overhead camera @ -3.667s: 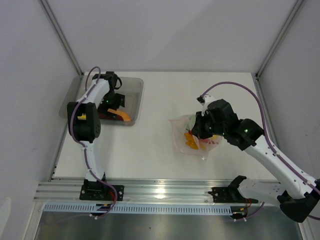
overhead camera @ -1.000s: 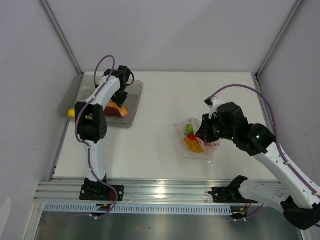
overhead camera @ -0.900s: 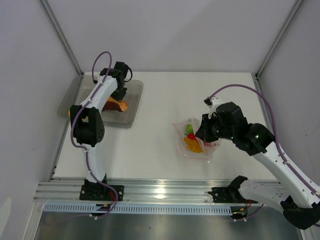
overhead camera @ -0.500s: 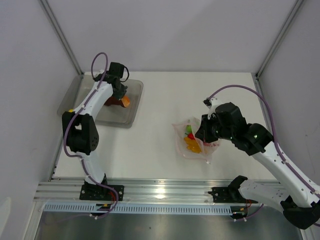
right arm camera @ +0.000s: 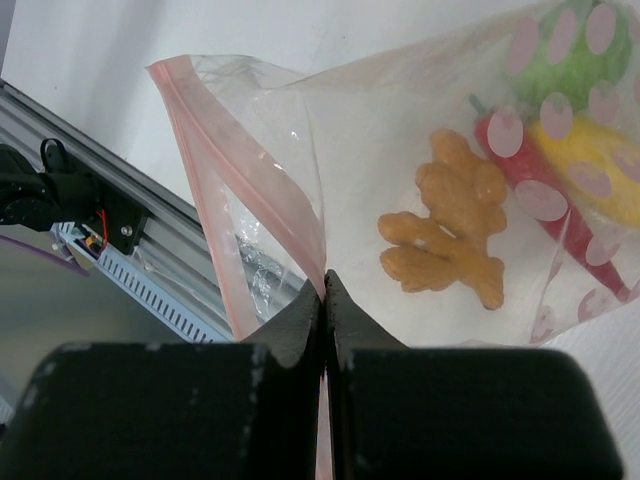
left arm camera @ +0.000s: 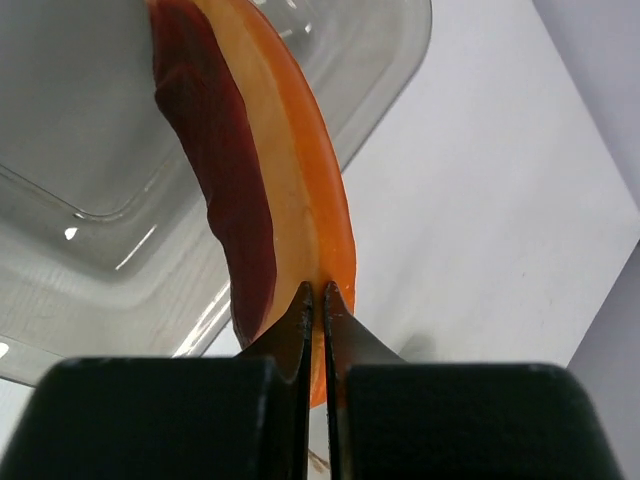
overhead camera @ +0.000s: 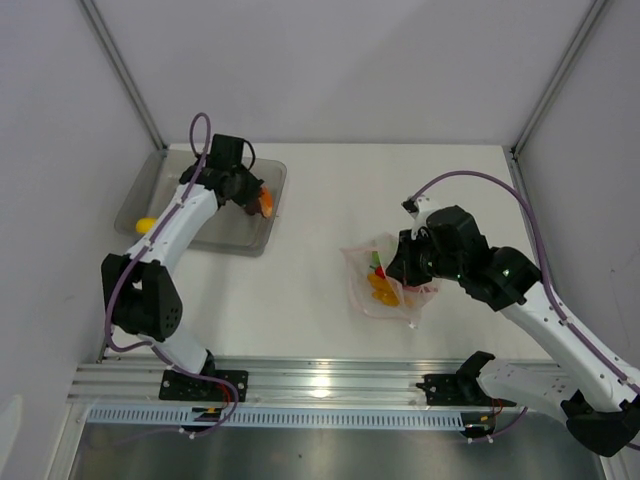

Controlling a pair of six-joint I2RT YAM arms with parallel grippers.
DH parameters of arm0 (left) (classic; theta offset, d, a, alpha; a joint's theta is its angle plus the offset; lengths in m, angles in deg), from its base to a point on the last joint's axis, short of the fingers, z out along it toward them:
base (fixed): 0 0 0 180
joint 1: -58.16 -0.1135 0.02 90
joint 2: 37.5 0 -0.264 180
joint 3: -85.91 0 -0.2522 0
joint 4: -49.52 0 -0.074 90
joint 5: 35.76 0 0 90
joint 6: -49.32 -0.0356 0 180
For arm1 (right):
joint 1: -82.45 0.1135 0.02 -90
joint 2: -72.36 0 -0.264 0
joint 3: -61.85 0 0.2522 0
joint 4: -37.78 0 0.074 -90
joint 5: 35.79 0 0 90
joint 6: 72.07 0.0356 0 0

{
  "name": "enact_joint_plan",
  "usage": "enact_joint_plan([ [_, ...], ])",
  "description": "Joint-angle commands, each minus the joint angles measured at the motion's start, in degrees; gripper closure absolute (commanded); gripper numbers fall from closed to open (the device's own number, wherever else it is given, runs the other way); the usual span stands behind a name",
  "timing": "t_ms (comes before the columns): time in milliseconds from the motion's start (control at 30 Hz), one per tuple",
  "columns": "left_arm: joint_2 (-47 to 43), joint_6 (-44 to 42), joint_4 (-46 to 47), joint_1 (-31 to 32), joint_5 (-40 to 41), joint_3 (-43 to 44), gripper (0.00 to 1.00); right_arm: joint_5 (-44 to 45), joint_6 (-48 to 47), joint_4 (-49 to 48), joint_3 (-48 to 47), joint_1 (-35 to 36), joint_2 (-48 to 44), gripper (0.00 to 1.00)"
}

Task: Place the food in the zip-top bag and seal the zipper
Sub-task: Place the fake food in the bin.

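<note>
Your left gripper is clamped on one orange-red slice, held over the right edge of the single grey tray. One yellow piece lies in that tray. Your right gripper pinches the zipper of the one zip-top bag, on the table right of centre. Four foods show inside: one green round fruit, one red chili, a second yellow piece and one orange bit.

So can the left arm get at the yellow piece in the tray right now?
Probably not yet: the left gripper is shut on the orange-red slice. The yellow piece lies uncovered in the tray, so reach looks fine once the gripper is freed.
</note>
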Motion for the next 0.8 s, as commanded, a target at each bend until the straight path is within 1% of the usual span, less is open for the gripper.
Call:
enact_joint_plan([
  [0, -1.85, -3.89, 1.93, 2.42, -3.4, -0.67, 0.99, -0.3, 1.07, -2.36, -0.1, 0.65, -0.04, 1.0],
  [133, -0.36, -5.21, 3.85, 3.13, -6.12, -2.86, 0.99, 0.22, 1.25, -2.27, -0.11, 1.17, -0.13, 1.0],
  [200, 0.35, -6.87, 6.21, 3.13, -12.07, -4.35, 0.99, 0.57, 1.42, -2.19, -0.02, 1.35, -0.3, 1.0],
  [233, 0.53, -8.1, 9.45, 3.22, -13.5, -5.49, 0.99, 0.75, 1.42, -2.1, 0.07, 1.52, -0.31, 1.0],
  [300, 0.96, -9.59, 12.19, 3.66, -15.96, -7.17, 0.99, 1.01, 1.68, -2.18, 0.33, 1.53, -0.57, 1.0],
  [467, 4.65, -12.41, 9.57, 4.63, -15.89, -3.92, 0.99, 1.45, 1.95, -2.1, 0.69, 1.88, -1.27, 1.0],
  [500, 4.57, -13.03, 9.31, 4.63, -15.62, -3.83, 0.96, 1.54, 2.04, -2.01, 0.77, 1.88, -1.27, 1.0],
  [533, 4.22, -13.12, 9.13, 4.72, -14.23, -3.66, 0.84, 1.63, 2.12, -1.92, 0.77, 1.96, -1.45, 1.0],
  [633, 2.2, -14.17, 8.6, 5.07, -10.71, -4.18, 0.61, 1.89, 2.04, -1.66, 0.86, 1.97, -1.71, 1.0],
  [700, 0.71, -15.14, 7.99, 5.24, -9.12, -4.01, 0.59, 1.8, 2.21, -1.66, 1.04, 2.05, -1.89, 1.0],
  [767, -0.35, -15.58, 7.02, 5.24, -7.01, -3.83, 0.53, 1.63, 2.21, -1.75, 1.21, 2.14, -1.71, 1.0],
])
